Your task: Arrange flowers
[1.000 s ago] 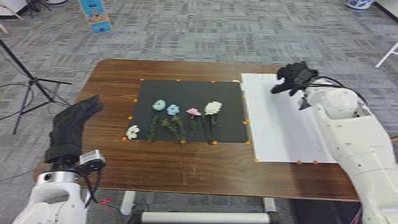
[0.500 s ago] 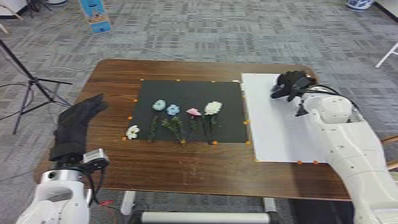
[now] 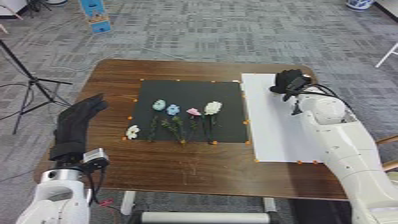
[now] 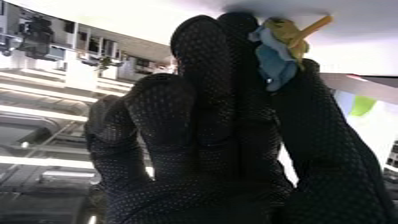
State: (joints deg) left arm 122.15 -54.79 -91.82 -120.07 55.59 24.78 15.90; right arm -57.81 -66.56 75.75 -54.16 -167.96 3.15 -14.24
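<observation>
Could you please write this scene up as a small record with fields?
Surface: brown wooden table
Black mat: four stemmed flowers side by side
Flower order, left to right in the head view: pale blue-green flower, blue flower, pink flower, white flower
Mat's left edge, near corner: small white blossom
White sheet: right of the mat
Right hand: above the sheet's far end, pinching a blue and yellow piece, perhaps a flower
Left hand: open, by the table's left edge
</observation>
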